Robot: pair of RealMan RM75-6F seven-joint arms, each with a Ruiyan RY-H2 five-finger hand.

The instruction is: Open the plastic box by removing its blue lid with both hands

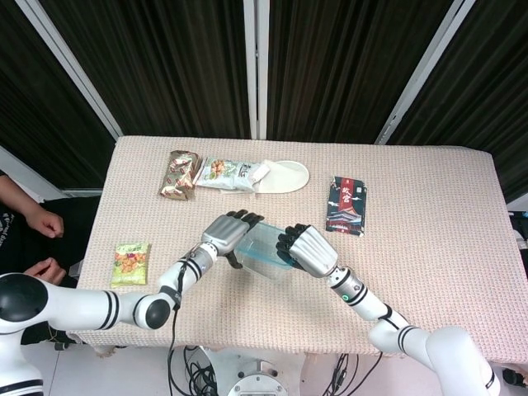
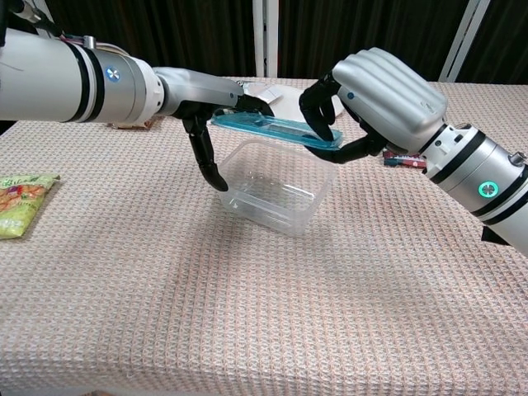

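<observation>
Our right hand grips an end of the blue lid, lifted over the box mid-table, so we should carry it away from the box.

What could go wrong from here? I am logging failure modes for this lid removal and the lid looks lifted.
The clear plastic box sits on the table, below the lifted blue lid. Only the right robot hand holds the lid, by one end, so it could twist out of the grip. A bumped box might slide toward the dark snack packet.
</observation>
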